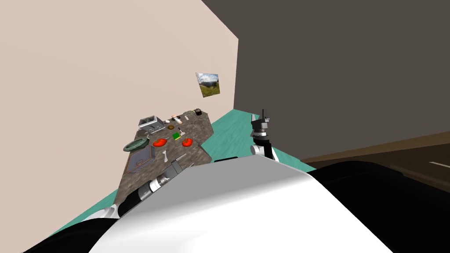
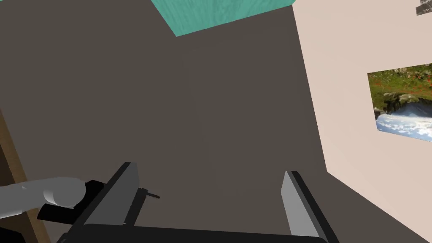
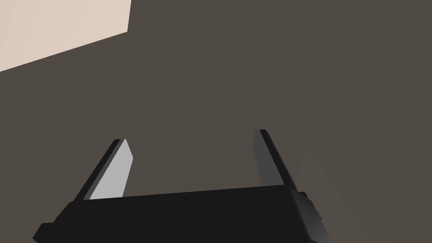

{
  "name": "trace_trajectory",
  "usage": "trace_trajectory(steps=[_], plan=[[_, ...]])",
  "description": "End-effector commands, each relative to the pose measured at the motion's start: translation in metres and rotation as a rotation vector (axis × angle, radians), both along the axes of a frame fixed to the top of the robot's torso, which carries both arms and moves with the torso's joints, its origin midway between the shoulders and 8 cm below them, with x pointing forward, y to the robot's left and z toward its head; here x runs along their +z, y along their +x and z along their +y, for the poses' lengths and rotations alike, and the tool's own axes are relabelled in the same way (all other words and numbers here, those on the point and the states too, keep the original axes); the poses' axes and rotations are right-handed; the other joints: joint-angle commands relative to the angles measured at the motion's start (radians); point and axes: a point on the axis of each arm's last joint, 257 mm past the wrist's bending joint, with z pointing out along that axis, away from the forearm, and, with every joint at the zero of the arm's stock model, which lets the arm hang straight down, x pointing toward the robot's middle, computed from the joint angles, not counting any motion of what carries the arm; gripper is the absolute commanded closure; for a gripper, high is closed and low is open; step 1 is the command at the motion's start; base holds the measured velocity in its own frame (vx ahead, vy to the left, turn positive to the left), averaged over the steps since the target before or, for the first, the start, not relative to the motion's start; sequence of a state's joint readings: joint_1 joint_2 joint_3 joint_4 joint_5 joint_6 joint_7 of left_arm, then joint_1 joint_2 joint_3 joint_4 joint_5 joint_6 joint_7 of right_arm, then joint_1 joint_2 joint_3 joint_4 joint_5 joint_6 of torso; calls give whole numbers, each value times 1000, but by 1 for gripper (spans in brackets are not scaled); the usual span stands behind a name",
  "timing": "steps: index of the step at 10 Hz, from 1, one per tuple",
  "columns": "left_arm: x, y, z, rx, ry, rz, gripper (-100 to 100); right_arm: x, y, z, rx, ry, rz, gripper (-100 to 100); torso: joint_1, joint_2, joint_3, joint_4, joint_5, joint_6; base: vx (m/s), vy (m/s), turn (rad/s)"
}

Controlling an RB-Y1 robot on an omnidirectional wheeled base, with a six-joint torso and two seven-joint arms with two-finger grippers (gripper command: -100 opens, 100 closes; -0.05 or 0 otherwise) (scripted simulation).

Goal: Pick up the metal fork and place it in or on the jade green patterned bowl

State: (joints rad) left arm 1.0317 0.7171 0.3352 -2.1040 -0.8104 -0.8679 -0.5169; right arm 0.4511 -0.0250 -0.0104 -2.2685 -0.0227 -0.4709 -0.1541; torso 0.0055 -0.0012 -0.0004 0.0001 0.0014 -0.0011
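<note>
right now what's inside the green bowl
The green bowl looks empty: just its dark inside shows, no utensil sticking out. Its near rim hides part of the bottom, so something small and flat could sit there.

**What you cannot make out on the table and at the view's edges**

On the stone-patterned table (image 1: 197,129), the pale utensil (image 1: 165,156) beside the grey tray (image 1: 141,158) is too small for you to see tines, so you cannot tell fork from spoon. The green bowl (image 1: 135,144) shows you no pattern, and the small things (image 1: 176,117) along the table's far end are too tiny to name. The left forearm (image 1: 149,186) covers the table's near end. In the left wrist view, the edge cuts off the wall picture (image 2: 400,101) and a table corner. The right forearm (image 2: 46,196) is also cut by the edge, its far end half hidden behind a finger (image 2: 126,190) of the left gripper (image 2: 209,168).
</note>
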Motion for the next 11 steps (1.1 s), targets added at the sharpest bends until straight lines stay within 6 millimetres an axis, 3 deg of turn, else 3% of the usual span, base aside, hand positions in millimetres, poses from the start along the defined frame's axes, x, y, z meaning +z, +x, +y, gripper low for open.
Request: trace_trajectory(steps=[1, 4, 5, 6, 7, 8, 9, 10, 11], plan=[[-22, -20, 15, -45, 104, 51, -100, 0, 0, 0, 0, 0, 0, 0, 0, 0, 0, 0, 0, 0, 1, 36, -243], [-44, -42, 30, -99, 221, 107, -100, 0, 0, 0, 0, 0, 0, 0, 1, -1, 0, 0, 0, 1, 5, 39, -202], [-59, -62, 44, -141, 297, 155, -100, 0, 0, 0, 0, 0, 0, 0, 1, -1, -1, 0, 0, 0, 20, 45, -273], [-61, -63, 45, -148, 312, 159, -100, 0, 0, 0, 0, 0, 0, 0, 2, -2, -1, 0, 0, 1, 15, 46, -117], [-73, -83, 60, -190, 381, 206, -100, 0, 0, 0, 0, 0, 0, 0, 1, -2, -1, 0, 0, 0, 18, 42, -234], [-76, -85, 61, -199, 398, 212, -100, 0, 0, 0, 0, 0, 0, 0, 1, -2, -1, 0, 0, 1, 17, 51, -139], [-86, -105, 77, -244, 464, 260, -100, 0, 0, 0, 0, 0, 0, 0, 1, -2, -1, 0, 0, 0, 27, 57, -262], [-89, -107, 79, -253, 478, 264, -100, 0, 0, 0, 0, 0, 0, 0, 2, -3, -2, -1, 0, 1, 20, 57, -121], [-97, -128, 95, -300, 540, 312, -100, 0, 0, 0, 0, 0, 0, 0, 2, -2, -1, -1, 1, 0, 21, 59, -260]])
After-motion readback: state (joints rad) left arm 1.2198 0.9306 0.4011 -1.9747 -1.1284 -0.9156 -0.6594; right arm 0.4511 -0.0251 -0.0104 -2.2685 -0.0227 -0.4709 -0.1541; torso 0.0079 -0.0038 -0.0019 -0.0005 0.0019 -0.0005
